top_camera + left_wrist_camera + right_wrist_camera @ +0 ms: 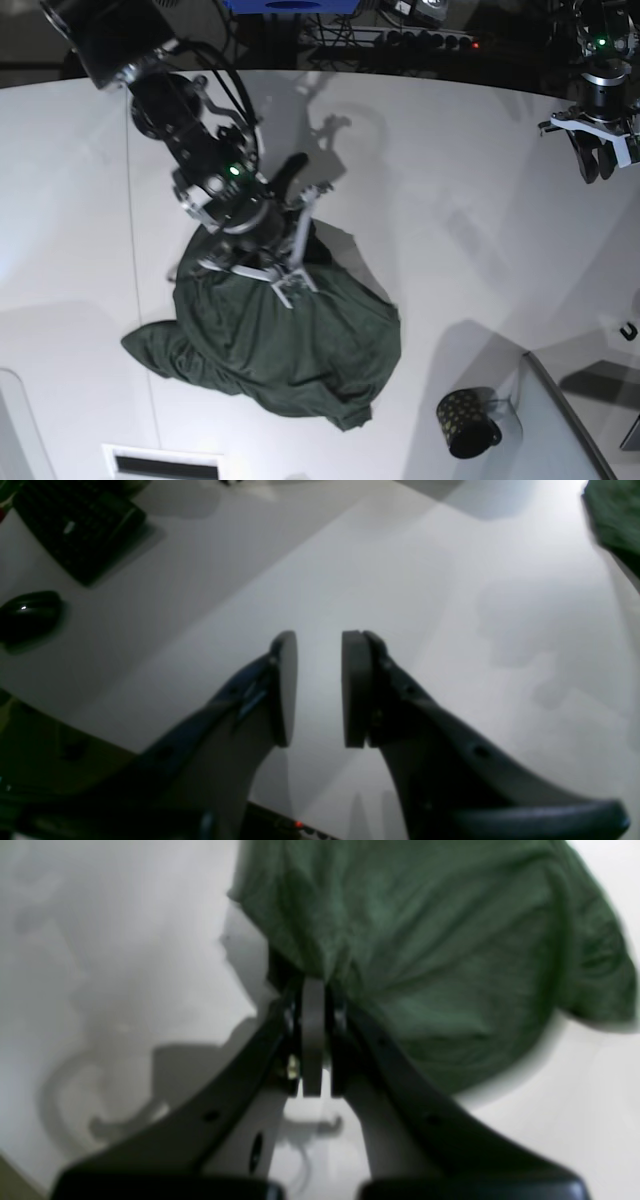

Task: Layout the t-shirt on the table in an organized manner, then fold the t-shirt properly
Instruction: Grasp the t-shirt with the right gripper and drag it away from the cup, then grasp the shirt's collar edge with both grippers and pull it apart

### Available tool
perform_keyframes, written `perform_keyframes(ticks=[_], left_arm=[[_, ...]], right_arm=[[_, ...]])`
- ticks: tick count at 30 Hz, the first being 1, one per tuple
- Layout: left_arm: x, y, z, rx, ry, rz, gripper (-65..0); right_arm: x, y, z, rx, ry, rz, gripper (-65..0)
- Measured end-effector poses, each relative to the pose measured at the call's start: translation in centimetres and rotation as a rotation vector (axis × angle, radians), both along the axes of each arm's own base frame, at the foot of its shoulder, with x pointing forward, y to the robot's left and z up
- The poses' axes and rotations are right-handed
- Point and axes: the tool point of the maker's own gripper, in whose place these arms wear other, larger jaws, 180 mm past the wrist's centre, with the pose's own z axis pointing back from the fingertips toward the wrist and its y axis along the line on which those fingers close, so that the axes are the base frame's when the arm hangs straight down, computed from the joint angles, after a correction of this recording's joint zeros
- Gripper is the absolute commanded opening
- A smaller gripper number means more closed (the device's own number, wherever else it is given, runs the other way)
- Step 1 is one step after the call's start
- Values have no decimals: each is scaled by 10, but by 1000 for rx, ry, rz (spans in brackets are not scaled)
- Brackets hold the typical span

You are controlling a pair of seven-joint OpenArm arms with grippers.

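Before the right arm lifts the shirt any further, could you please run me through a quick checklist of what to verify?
1. Right tool closed on the t-shirt: ok, pads pressed together at the cloth's edge.
2. Single layer pinched: cannot tell, fabric bunches at the pads.
3. Shirt laid flat: not ok, it sits crumpled in a heap on the table.
4. Left tool clear of the cloth: ok, parted, holding nothing, over bare tabletop.
5. Mug clear of the shirt: ok, it stands apart near the hem.
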Motion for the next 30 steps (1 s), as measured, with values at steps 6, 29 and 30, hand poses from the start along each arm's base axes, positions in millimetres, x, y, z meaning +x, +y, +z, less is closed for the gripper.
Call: perform_keyframes(ticks=[6, 29, 30], left_arm=[[0, 0, 0, 1, 0, -1, -500], [151, -190, -32, -233, -83, -419, -545], [159, -197, -39, -246, -74, -421, -583]], right_arm=[[-40, -24, 33, 44, -12, -28, -650], [-137, -92, -51, -142, 270, -61, -650], [-138, -93, -55, -146, 279, -64, -650]])
